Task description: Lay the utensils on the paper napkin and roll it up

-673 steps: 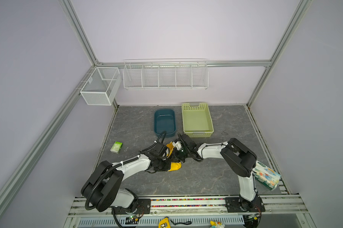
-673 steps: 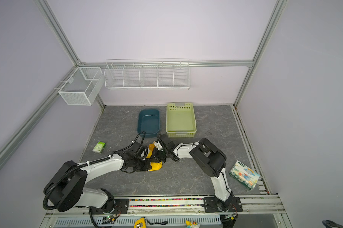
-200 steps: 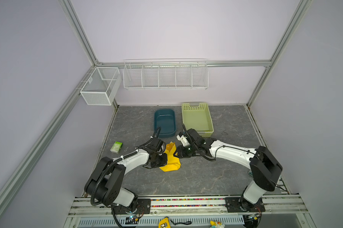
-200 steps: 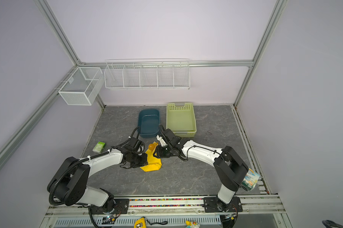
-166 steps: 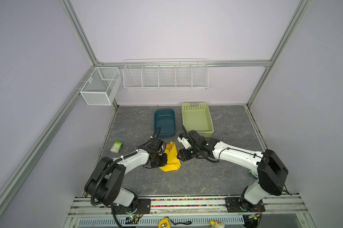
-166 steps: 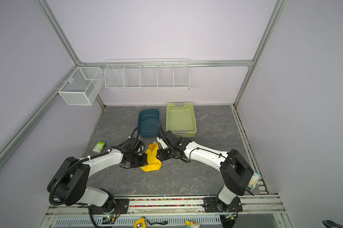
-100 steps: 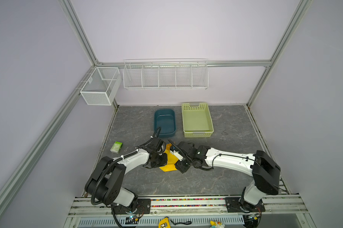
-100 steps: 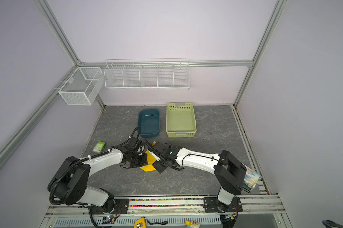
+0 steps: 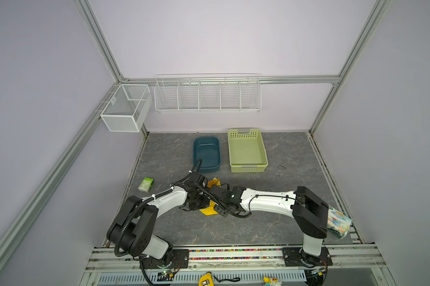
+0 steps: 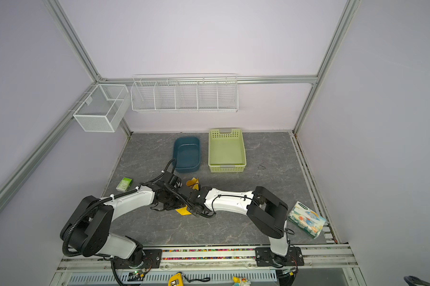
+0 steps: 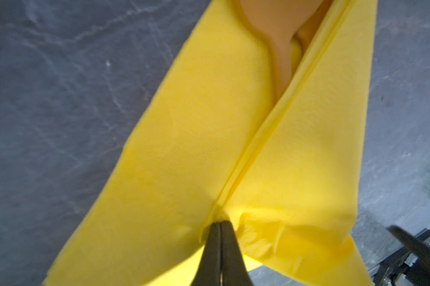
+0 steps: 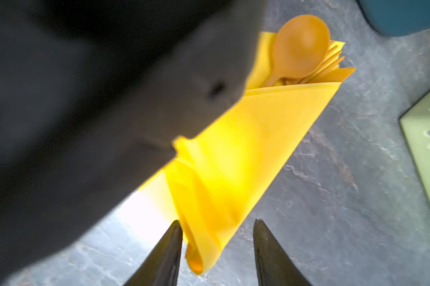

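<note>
The yellow paper napkin (image 12: 233, 158) lies folded into a long wrap around the utensils. An orange spoon (image 12: 300, 47) and fork tines (image 12: 332, 62) stick out of its far end; the spoon's neck (image 11: 280, 57) also shows in the left wrist view. A third flat piece (image 12: 340, 71) lies beside them. My left gripper (image 11: 220, 222) is shut, pinching the napkin (image 11: 184, 148) at its overlapping seam. My right gripper (image 12: 217, 222) is open, its jaws on either side of the wrap's near end, with one finger touching it. In both top views the grippers (image 9: 204, 201) (image 10: 193, 210) cover most of the napkin (image 9: 207, 211) (image 10: 183, 211).
A dark blue tub (image 9: 206, 153) and a green slotted basket (image 9: 247, 151) stand just behind the napkin. A small green-white packet (image 9: 146, 184) lies at the left. A patterned tissue pack (image 10: 305, 219) sits at the right front edge. Wire baskets (image 9: 206, 92) hang on the back wall.
My right gripper swung from the napkin's far end round to its near end and now stands on either side of it. My left gripper stayed shut on the napkin.
</note>
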Tool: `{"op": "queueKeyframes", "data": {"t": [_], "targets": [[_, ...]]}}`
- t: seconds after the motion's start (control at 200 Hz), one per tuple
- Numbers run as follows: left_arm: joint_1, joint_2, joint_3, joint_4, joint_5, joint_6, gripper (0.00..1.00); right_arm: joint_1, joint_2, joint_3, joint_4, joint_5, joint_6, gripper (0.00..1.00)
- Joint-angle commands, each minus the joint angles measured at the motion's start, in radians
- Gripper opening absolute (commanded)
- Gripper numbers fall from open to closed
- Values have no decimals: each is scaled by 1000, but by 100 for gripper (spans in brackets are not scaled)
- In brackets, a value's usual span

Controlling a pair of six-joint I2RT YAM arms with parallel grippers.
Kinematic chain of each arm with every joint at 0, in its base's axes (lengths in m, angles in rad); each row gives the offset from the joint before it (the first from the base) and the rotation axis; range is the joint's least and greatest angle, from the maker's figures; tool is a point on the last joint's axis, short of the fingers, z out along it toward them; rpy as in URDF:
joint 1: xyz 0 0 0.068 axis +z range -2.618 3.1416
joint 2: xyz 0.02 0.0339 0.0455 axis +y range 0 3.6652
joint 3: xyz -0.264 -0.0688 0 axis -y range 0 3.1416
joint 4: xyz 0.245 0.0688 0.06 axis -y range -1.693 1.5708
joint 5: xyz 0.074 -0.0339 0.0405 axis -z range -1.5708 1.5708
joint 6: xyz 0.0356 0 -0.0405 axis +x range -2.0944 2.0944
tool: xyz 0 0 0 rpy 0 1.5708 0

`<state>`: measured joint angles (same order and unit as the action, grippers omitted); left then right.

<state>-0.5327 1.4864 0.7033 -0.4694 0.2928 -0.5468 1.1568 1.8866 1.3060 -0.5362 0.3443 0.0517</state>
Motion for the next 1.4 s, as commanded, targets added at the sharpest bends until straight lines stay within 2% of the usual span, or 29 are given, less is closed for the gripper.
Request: {"op": "queueKeyframes", "data": {"t": [0.0, 0.19, 0.49, 1.075, 1.395], "targets": [[2, 34, -10, -44, -41, 15, 0, 6, 19, 0, -29, 62, -48, 47], [2, 42, -10, -40, -41, 14, 0, 5, 14, -17, -24, 55, -56, 46], [2, 44, -7, -45, -42, 16, 0, 18, 43, -7, -1, 2, -58, 49], [2, 48, 1, -55, -46, 22, 0, 18, 71, -40, -33, 76, -61, 45], [1, 52, 1, -54, -46, 22, 0, 18, 30, -80, 22, -27, -92, 48]]}}
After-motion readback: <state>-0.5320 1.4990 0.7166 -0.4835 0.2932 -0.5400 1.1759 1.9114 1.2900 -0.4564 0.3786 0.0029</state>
